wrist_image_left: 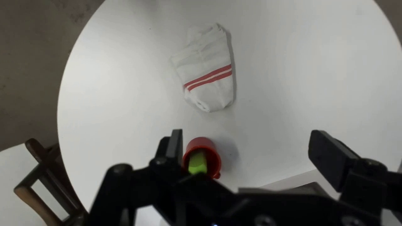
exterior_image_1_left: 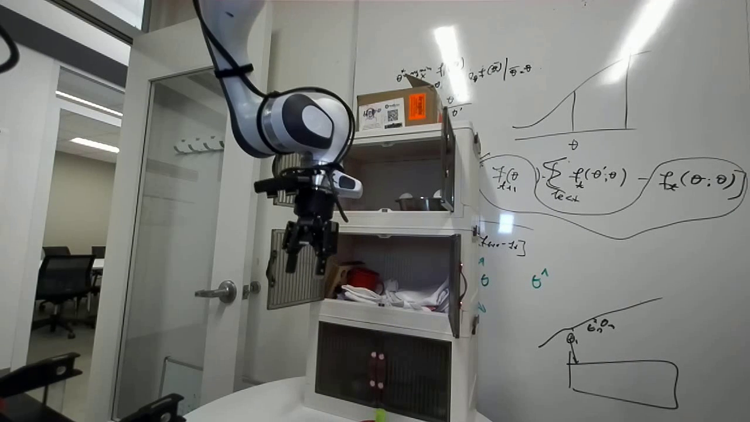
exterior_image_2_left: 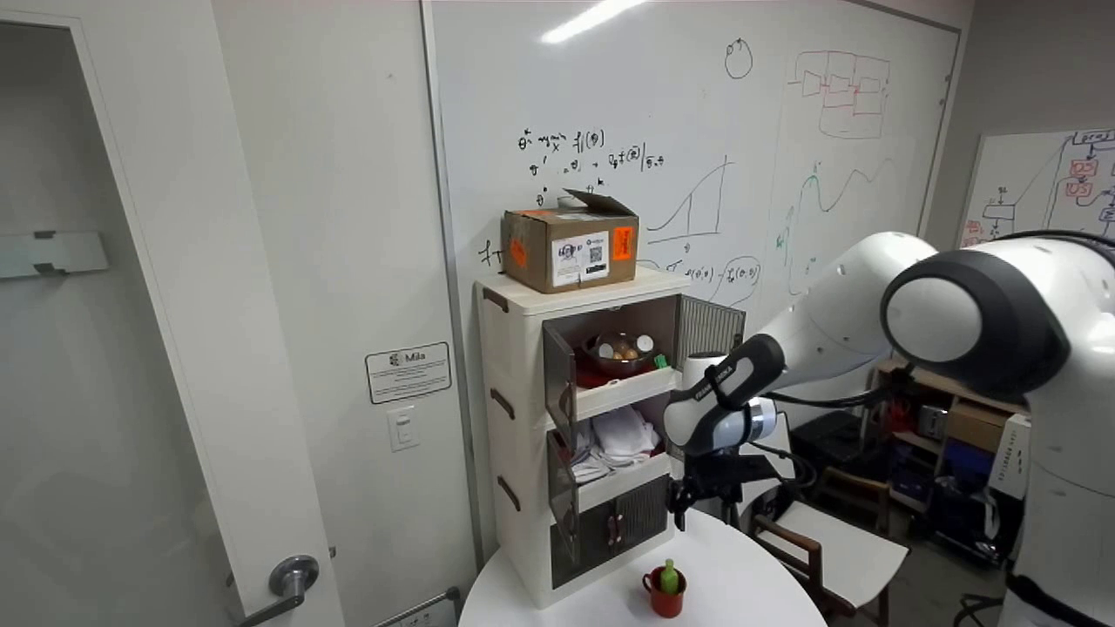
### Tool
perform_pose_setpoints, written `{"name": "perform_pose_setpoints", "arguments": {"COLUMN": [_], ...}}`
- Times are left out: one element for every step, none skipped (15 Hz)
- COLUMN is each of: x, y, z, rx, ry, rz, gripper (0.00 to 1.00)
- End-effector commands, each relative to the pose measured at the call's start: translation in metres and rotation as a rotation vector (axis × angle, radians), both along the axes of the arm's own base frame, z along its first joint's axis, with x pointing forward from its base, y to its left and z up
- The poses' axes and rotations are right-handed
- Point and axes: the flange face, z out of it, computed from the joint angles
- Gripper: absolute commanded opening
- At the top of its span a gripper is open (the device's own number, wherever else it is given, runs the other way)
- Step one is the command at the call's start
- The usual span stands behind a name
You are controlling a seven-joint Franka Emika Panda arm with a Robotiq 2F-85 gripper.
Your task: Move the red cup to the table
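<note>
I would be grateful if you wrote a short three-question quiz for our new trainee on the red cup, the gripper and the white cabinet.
1. Multiple choice: what colour is the item inside the red cup that stands on the table? (a) blue (b) green (c) white
2. True or false: the gripper is open and holds nothing.
3. Short answer: at which level of the white cabinet are the doors shut?

Key: 1. b; 2. true; 3. the bottom level.
</note>
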Motion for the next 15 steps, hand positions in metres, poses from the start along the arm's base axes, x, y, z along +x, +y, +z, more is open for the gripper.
{"name": "perform_pose_setpoints", "arguments": {"x": [-0.025,-0.026,-0.028,-0.031,-0.034,-0.036,-0.039,-0.042,-0.044,-0.046,-0.049,-0.051,-0.039,-0.042,-0.044], "y": [0.010,0.012,0.013,0.014,0.013,0.012,0.012,0.010,0.009,0.008,0.006,0.004,0.008,0.006,0.005], "z": [0.053,0.068,0.082,0.096,0.110,0.122,0.133,0.142,0.151,0.159,0.167,0.173,0.162,0.167,0.171], "rx": [0.064,0.079,0.085,0.094,0.103,0.110,0.116,0.121,0.129,0.141,0.167,0.194,0.143,0.159,0.167], "ry": [-0.033,-0.052,-0.077,-0.101,-0.127,-0.148,-0.167,-0.185,-0.200,-0.213,-0.221,-0.220,-0.213,-0.218,-0.222], "rz": [0.188,0.240,0.286,0.320,0.348,0.371,0.387,0.390,0.375,0.348,0.311,0.267,0.316,0.301,0.294], "gripper": [1.00,1.00,1.00,1.00,1.00,1.00,1.00,1.00,1.00,1.00,1.00,1.00,1.00,1.00,1.00]}}
